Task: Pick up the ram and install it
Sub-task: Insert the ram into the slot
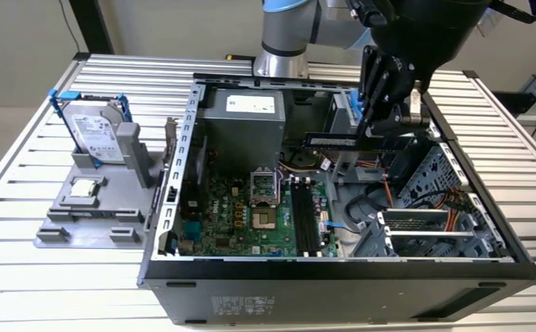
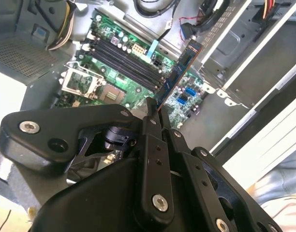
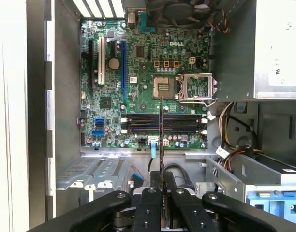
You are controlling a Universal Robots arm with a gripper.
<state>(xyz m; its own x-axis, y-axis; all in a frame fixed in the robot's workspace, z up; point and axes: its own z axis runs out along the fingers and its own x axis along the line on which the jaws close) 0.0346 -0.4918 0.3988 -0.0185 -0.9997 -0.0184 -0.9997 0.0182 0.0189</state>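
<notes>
Now the gripper is clamped on the ram, holding it level, right of centre in the exterior view, up above the open computer case and its green motherboard.

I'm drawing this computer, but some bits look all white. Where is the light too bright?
First wrist view: white glare outside the computer case wall, motherboard evenly lit. Second wrist view: white glare beyond the case; the gripper holding the ram looks dark. Exterior view: soft, even light.
</notes>
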